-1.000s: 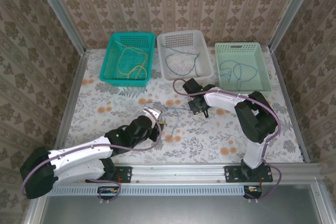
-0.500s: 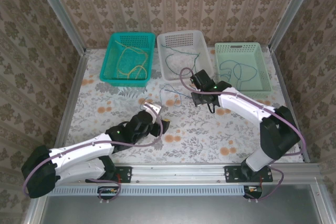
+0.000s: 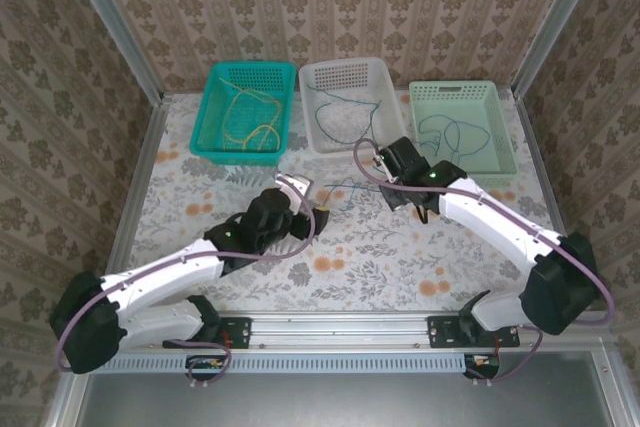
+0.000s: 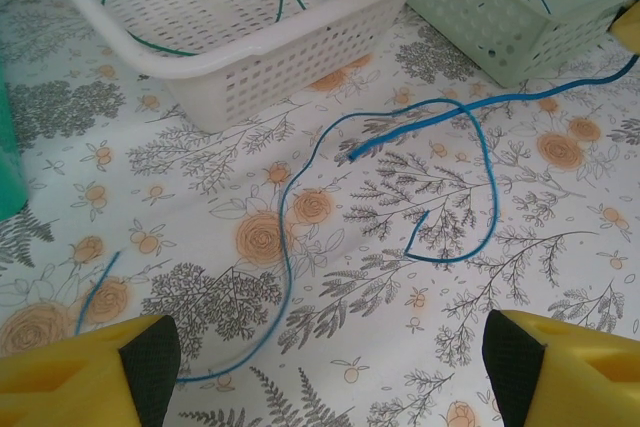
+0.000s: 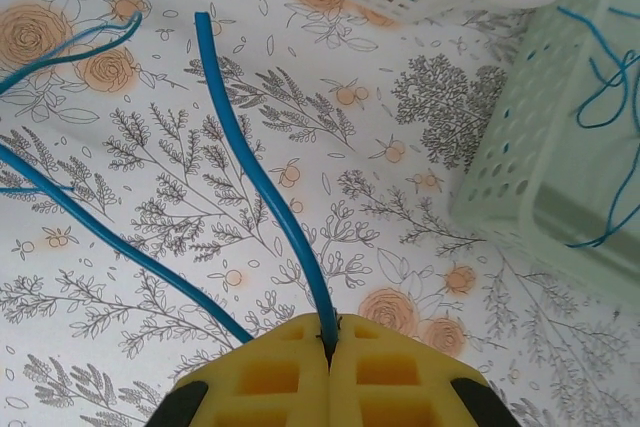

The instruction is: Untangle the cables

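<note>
A thin blue cable [image 4: 400, 129] lies in loose curves on the flowered tablecloth in front of the baskets. My right gripper [image 5: 330, 335] is shut on one strand of this cable [image 5: 262, 179], which runs out from between its yellow pads; a second blue strand passes to the left. In the top view the right gripper [image 3: 386, 183] sits near the white basket's front corner. My left gripper [image 4: 330, 359] is open well above the cloth, with the cable's curve ahead of it and nothing between its fingers; from above, the left gripper [image 3: 312, 210] is at the table's middle.
Three baskets line the back: a teal basket [image 3: 235, 156] with yellow cables [image 3: 250, 117], a white basket [image 3: 368, 144] with a green cable [image 3: 335, 117], a pale green basket [image 3: 470, 169] with blue cables [image 3: 455, 137]. Metal frame rails border the table.
The right arm has stretched out to the right and back, drawing the blue cable with it. The left gripper has advanced toward the baskets and the cable.
</note>
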{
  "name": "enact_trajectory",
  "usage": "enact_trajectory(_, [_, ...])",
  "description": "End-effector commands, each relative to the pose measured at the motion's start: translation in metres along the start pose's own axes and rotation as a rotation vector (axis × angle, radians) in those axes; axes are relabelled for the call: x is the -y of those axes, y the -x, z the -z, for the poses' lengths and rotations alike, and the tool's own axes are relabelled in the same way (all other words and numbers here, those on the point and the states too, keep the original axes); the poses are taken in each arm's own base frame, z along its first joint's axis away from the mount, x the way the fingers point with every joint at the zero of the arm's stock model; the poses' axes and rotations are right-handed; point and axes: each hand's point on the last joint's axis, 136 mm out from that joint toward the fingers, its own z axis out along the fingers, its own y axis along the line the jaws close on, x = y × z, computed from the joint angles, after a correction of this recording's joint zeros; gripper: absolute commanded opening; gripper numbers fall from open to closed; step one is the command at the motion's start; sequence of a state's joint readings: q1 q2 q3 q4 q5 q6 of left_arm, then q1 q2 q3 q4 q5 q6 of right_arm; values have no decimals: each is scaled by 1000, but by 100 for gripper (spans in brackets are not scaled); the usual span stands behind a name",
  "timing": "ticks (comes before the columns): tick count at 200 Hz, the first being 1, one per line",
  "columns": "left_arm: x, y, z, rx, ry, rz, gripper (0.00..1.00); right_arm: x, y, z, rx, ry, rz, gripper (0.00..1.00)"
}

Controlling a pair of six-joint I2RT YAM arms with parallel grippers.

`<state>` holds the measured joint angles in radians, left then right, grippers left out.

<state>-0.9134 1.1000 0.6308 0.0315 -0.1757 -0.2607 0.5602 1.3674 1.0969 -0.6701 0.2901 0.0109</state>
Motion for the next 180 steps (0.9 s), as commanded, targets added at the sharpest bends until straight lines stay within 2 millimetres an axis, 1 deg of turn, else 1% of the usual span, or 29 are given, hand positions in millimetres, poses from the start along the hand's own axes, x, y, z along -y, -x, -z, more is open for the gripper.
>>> enact_trajectory(1, [14,25,-7,37,-80,-20,82,8,-1,10,31,-38,40,0])
enact_trajectory(15, [19,29,-16,36,-109,-25,80,9,-2,13,37,-41,42,0])
enact_trajectory(32, [23,37,-25,63,-146,-4,74,9,-3,15,55,-39,36,0])
enact_trajectory(50, [20,42,-34,70,-156,40,72,8,-2,17,76,-27,30,0])
enact_trajectory(65, [15,42,-39,55,-136,44,72,7,-1,19,92,-21,30,0])
enact_trajectory(99, [7,39,-45,15,-87,39,71,7,2,23,115,-18,30,0])
enact_trajectory(138, [9,36,-52,-4,-91,33,71,6,4,30,158,-6,30,0])
enact_trajectory(180, [16,42,-57,2,-124,8,69,3,5,32,171,9,31,0])
